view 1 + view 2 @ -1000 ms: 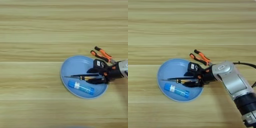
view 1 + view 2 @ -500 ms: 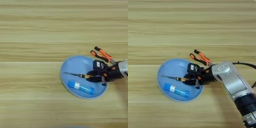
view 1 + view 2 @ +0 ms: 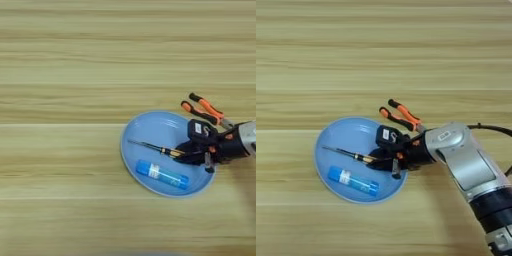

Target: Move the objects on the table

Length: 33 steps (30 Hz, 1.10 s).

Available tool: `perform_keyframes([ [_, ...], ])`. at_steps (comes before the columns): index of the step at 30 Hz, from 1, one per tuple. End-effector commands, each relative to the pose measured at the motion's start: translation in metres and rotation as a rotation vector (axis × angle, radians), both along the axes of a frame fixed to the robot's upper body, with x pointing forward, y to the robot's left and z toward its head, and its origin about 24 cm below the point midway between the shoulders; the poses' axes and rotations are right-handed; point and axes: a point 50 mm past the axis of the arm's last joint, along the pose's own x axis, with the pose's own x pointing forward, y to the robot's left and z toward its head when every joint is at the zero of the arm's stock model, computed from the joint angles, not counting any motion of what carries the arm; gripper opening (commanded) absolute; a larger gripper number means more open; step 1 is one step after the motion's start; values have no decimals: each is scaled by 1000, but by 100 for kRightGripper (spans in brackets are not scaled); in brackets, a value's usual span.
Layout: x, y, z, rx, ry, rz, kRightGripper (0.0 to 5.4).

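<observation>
Left eye: right gripper point(image 3: 192, 154) pinches the screwdriver point(image 3: 156, 148) handle over the blue plate point(image 3: 150, 125); shaft points left. Blue tube point(image 3: 163, 174) lies in plate below it.

Right eye: orange-handled pliers point(image 3: 400, 114) on table point(image 3: 381, 45), just beside plate rim.

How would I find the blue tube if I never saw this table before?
Look for the big blue plate on the wooden table. The blue tube lies inside it, along the near rim. It is fat with a white label, unlike the thin screwdriver beside it.
</observation>
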Motion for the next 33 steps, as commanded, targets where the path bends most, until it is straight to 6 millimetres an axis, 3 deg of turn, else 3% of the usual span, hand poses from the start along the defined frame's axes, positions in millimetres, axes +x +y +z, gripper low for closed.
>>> perform_keyframes([
  [1,19,-2,45,21,-177,-12,82],
  [10,26,-8,60,44,-224,-49,82],
  [20,41,-28,77,51,-287,-146,82],
  [33,53,-51,77,35,-303,-251,82],
])
